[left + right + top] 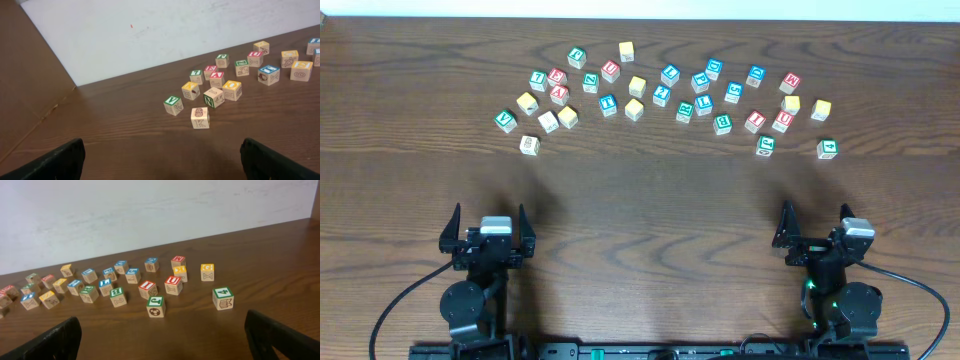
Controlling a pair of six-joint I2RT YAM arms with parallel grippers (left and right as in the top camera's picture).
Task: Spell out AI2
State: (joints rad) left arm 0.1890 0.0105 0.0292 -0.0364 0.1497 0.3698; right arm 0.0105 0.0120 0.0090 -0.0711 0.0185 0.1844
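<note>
- A dark wooden table (640,200) seen from above, with two robot arms parked along the near edge and a loose arc of small wooden letter blocks (670,95) scattered across the far side.
- The left gripper (489,211) sits low at the near left, jaws spread wide with nothing between them. Its own camera shows only the two black fingertips (50,162) at the bottom corners, bare wood between.
- The right gripper (816,210) mirrors it at the near right: also spread wide and empty, well apart from every block.
- The A block (559,95) – red border, red letter up – lies in the left part of the arc, just below another red-topped block (556,76). From the left wrist it shows as the red A (216,76) in the middle of the nearest cluster.
- The I block (548,121) has a pale top with a thin upright stroke. It sits near the A block at the lower left of the arc, just beside a yellow block (567,117); the left wrist view shows it (213,93) with a green side face.
- The 2 block (662,95), blue-edged, lies near the middle of the arc – its figure is small and hard to read for sure.
- All three lie apart from one another, mixed in among the rest.
</note>
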